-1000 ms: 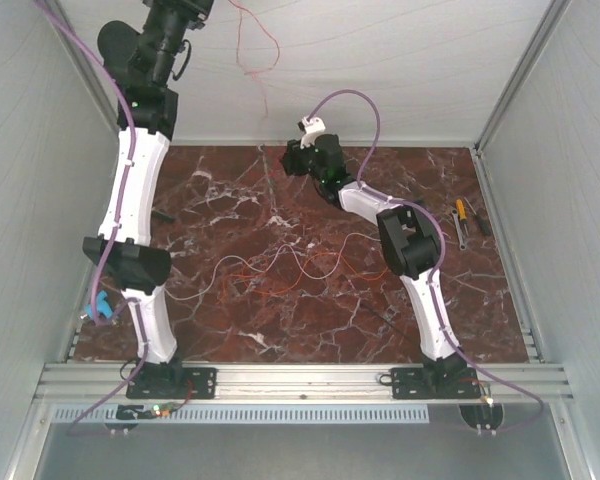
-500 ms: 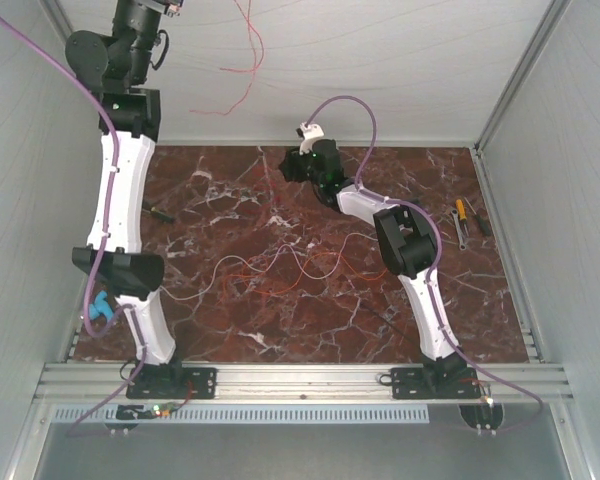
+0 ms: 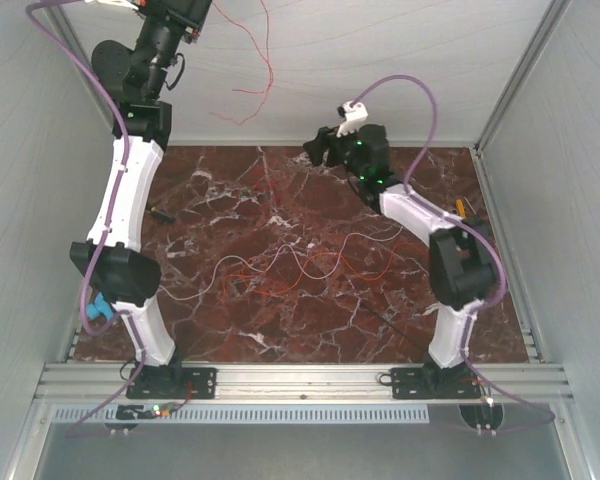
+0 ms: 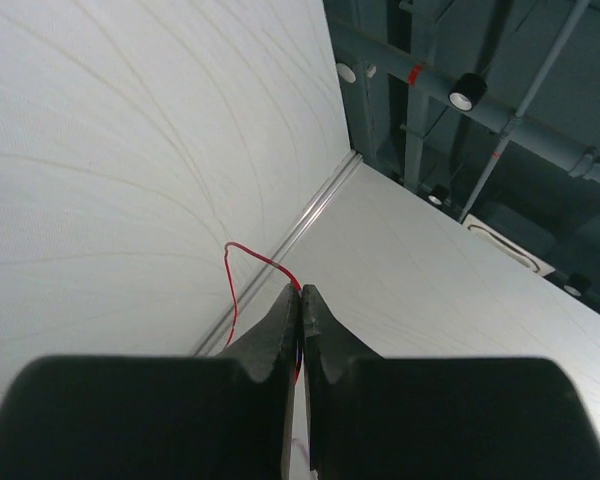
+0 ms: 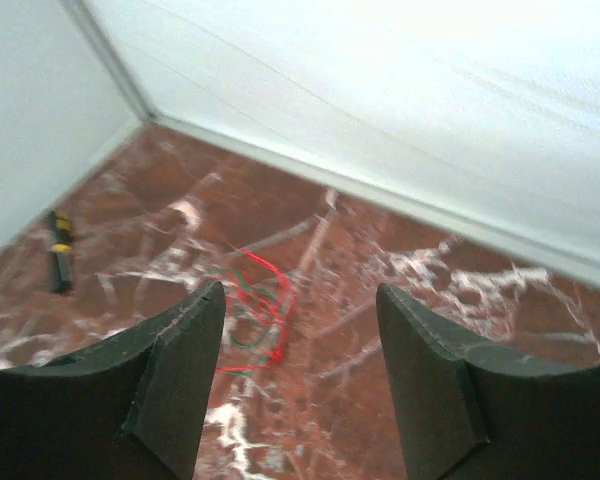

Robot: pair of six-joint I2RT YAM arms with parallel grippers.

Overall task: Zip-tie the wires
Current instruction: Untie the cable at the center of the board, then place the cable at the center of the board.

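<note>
My left gripper [image 3: 185,12] is raised high at the back left, against the white wall. In the left wrist view it [image 4: 301,291] is shut on a thin red wire [image 4: 236,268], which hangs down the wall [image 3: 267,62] in the top view. The other wires [image 3: 300,265], red, orange and white, lie in loose loops on the marble table. My right gripper [image 3: 325,148] is open and empty above the back of the table. The right wrist view shows it [image 5: 300,300] wide open over blurred red wire loops [image 5: 265,300]. A thin dark strip [image 3: 385,318], possibly the zip tie, lies near the right arm.
Yellow-handled tools [image 3: 461,218] lie at the table's right edge. A small dark tool [image 3: 160,213] lies at the left, also in the right wrist view [image 5: 60,255]. White walls enclose three sides. Purple cables run along both arms.
My left arm swung at the back left, and the hanging red wire shifted with it. My right arm moved right and toward the back wall, its elbow shifting right.
</note>
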